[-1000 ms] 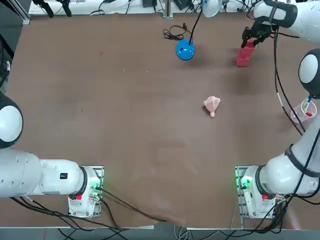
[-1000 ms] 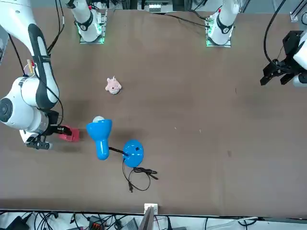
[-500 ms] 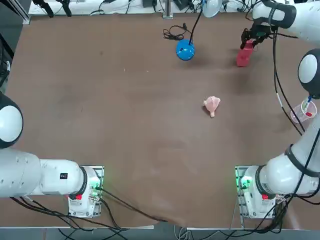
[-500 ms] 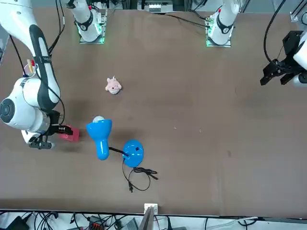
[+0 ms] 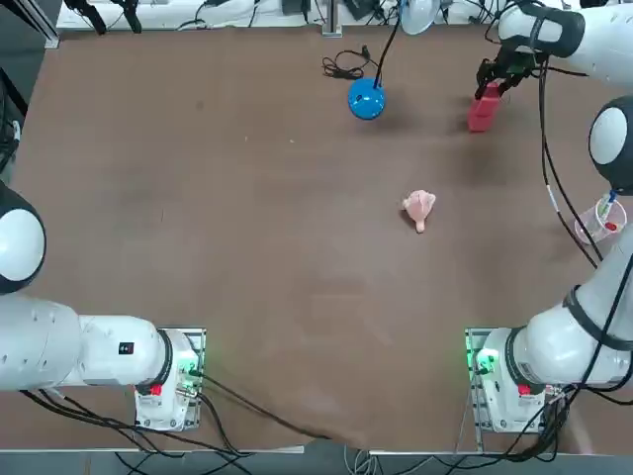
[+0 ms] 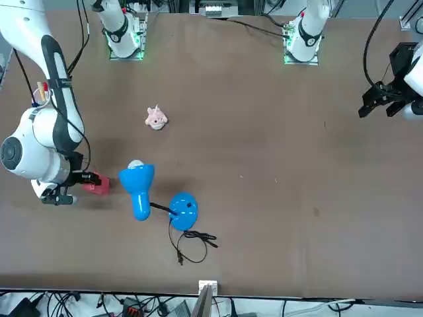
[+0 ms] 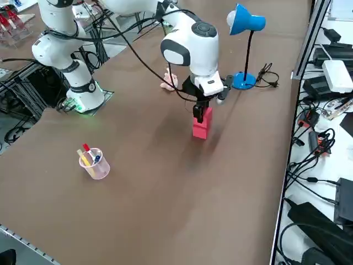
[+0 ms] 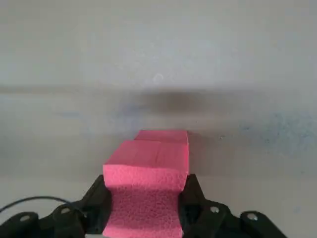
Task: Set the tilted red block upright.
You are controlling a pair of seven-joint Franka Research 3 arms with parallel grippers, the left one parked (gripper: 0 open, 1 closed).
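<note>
R gripper [image 6: 66,187] sits at the table's [image 6: 277,218] left edge, touching the red block [image 6: 97,184]; grip itself hidden behind wrist. Blue lamp [image 6: 141,185] just beside block, cord [image 6: 193,243] trailing nearby. Pink lumpy obj [image 6: 156,118] well apart, farther back.

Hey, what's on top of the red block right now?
The right end effector clamps the red block's upper end, hiding its top face. Its lower end reaches the table.

On the table [image 5: 198,198]: one red block [image 5: 482,109], one blue desk lamp [image 6: 142,188], one pink lumpy toy [image 5: 419,208], one clear cup [image 7: 95,164] of pens, two robot arms
</note>
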